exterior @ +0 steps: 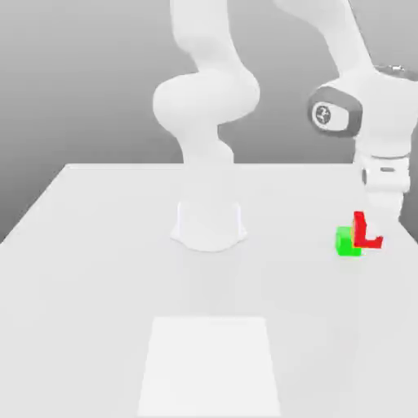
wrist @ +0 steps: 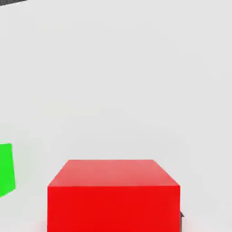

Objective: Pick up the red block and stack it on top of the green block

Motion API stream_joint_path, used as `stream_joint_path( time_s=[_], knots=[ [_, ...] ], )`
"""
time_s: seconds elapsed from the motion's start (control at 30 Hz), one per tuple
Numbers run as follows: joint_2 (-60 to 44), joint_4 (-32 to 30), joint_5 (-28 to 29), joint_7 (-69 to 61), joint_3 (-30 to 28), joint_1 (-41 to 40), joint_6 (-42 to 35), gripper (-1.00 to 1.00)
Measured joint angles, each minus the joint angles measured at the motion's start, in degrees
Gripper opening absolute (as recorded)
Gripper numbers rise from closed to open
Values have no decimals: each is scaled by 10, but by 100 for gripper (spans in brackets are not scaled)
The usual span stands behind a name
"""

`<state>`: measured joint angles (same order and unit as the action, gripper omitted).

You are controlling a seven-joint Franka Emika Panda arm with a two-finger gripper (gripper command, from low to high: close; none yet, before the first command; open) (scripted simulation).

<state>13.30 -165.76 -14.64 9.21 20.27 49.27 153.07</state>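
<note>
1. I see the arm [exterior: 359, 98] reaching down over the exterior view's right side of the white table [exterior: 98, 269]; its base [exterior: 209, 224] stands mid-table, further back.
2. The gripper [exterior: 369, 230] hangs at the end of the arm, pointing down, just above the table.
3. The red block [exterior: 367, 233] sits right under the hand; in the exterior view it shows as an L-shaped red patch, partly hidden by the white fingers, so I cannot make out its full outline there.
4. In the hand view the red block [wrist: 113, 195] looms close to the camera, centred between the fingers; the jaws are drawn in narrow, closed on the red block.
5. The green block [exterior: 348, 242] rests on the table just beside the red one, on the exterior view's left of it; whether the two touch I cannot tell.
6. In the hand view the green block [wrist: 6, 170] lies off to one side of the red block, not under it.
7. A paler square patch [exterior: 210, 363] marks the table near the exterior view's front edge, well apart from both blocks.
</note>
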Motion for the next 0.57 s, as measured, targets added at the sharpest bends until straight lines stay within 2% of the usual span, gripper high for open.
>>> stream_joint_path(
  time_s=[0.13, 0.43, 0.57],
  knots=[
    [24, -25, 3, -7, 56, 70, 0, -100],
    [-89, -24, 184, 117, 111, -18, 96, -100],
    [-134, -24, 210, 135, 112, -32, 144, -100]
  ],
)
